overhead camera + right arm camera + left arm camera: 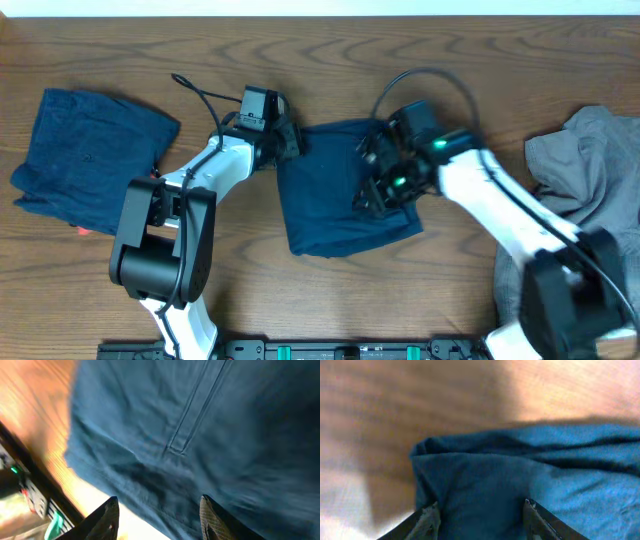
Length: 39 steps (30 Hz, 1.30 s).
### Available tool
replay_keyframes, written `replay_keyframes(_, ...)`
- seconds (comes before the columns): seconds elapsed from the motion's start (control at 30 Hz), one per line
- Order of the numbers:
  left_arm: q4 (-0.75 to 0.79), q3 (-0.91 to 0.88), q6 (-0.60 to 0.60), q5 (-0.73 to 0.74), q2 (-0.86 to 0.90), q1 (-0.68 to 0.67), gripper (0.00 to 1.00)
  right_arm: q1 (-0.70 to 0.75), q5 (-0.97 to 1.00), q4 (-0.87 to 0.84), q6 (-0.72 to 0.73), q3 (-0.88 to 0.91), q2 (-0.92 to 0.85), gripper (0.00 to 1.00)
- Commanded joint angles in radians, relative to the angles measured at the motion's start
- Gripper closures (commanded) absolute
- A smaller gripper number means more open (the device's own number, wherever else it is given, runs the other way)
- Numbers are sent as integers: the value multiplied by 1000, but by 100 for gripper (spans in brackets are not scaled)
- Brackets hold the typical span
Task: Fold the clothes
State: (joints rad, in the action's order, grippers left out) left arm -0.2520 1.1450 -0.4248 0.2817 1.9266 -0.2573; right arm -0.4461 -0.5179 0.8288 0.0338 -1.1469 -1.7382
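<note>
A dark blue garment lies partly folded in the middle of the wooden table. My left gripper is at its top left corner; in the left wrist view its fingers are open with blue cloth between them. My right gripper is over the garment's right side; in the right wrist view its fingers are open above the blue cloth, which shows a stitched seam.
A folded dark blue garment lies at the far left with a small red thing beside its lower edge. A crumpled grey garment lies at the right edge. Black cables loop above both wrists.
</note>
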Motion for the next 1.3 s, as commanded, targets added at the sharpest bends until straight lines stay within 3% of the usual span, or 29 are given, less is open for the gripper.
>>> replay_keyframes(0.0, -152, -21, 13, -3, 22, -1, 45, -29, 11, 14, 23, 28, -92, 50)
replay_keyframes(0.1, -341, -21, 13, -3, 22, -1, 47, -31, 129, 33, 72, 35, -163, 53)
replay_keyframes(0.2, -526, -21, 13, -2, 22, -1, 67, -2, 353, 6, 154, 35, -200, 52)
replay_keyframes(0.37, -737, -21, 16, 138, 22, -9, 69, 76, 636, -279, 153, 24, -201, 44)
replay_keyframes(0.5, -776, -21, 46, 269, 20, -27, 69, 108, 565, -544, 39, -13, -198, 44)
replay_keyframes(0.7, -778, -18, 84, 301, -78, -21, 69, 100, 484, -472, 29, -114, -144, 40)
replay_keyframes(0.77, -730, -14, 96, 282, -138, -6, 63, 98, 485, -431, 33, -117, -104, 39)
replay_keyframes(0.8, -700, -13, 96, 258, -169, 3, 53, 98, 485, -409, 34, -117, -85, 37)
replay_keyframes(0.83, -662, -13, 97, 222, -197, 11, 36, 100, 490, -391, 42, -117, -68, 37)
replay_keyframes(0.87, -625, -13, 100, 181, -219, 17, 1, 103, 500, -363, 48, -117, -43, 36)
replay_keyframes(0.97, -474, -13, 173, 72, -262, 25, 2, 108, 503, -319, 48, -117, 1, 35)
replay_keyframes(1.27, -195, -13, 453, 103, -125, 25, 2, 108, 503, -223, 53, -116, 57, 33)
